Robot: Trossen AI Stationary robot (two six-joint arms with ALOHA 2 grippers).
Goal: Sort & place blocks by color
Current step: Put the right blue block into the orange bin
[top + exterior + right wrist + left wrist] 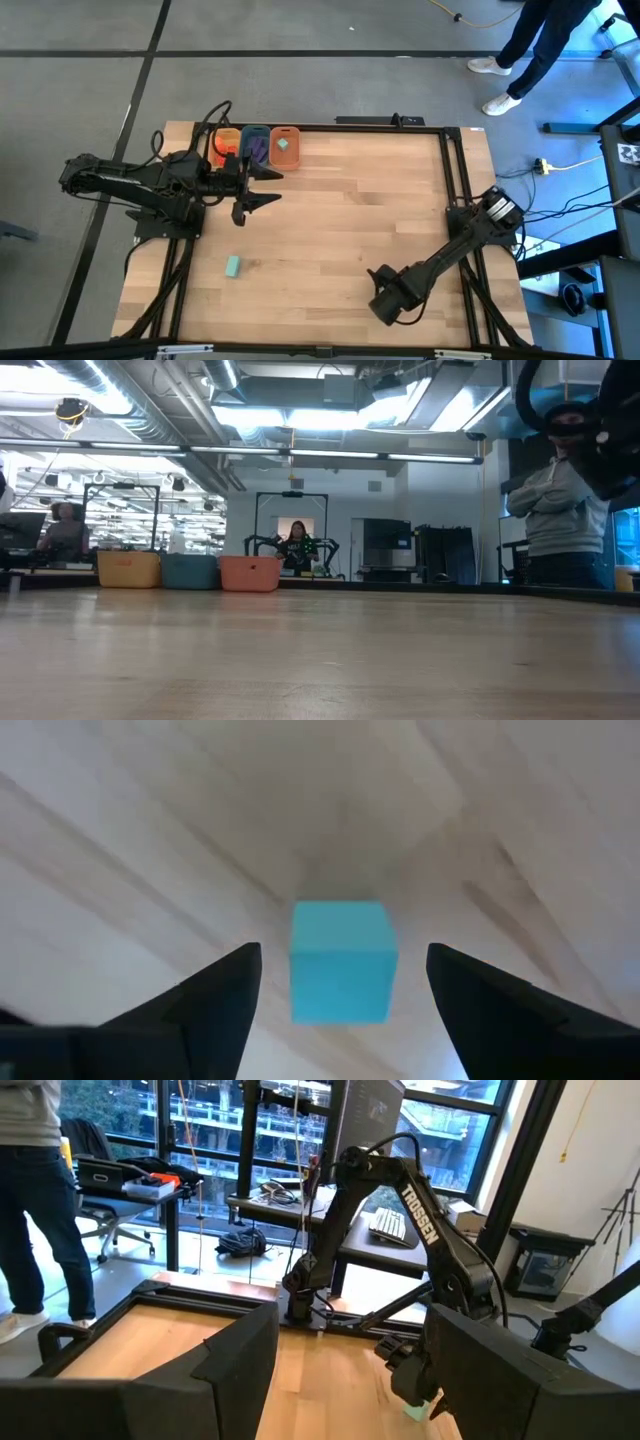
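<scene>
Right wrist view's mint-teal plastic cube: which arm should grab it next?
Right. The right tool hangs open over the mint-teal plastic cube, a finger either side; the left tool hovers by the rounded tubs.

Both arms matte black, built of boxy segments joined by rounded housings.

Right arm (420,1230): white block lettering "TROSSEN" runs along one link; its base bolts to the black frame at the table (350,200) edge.

Left arm (130,185): black cable loops off it beside the tubs (256,145).

Fingers (210,1000): dark, flat, wedge-shaped, tapering to blunt tips.
</scene>
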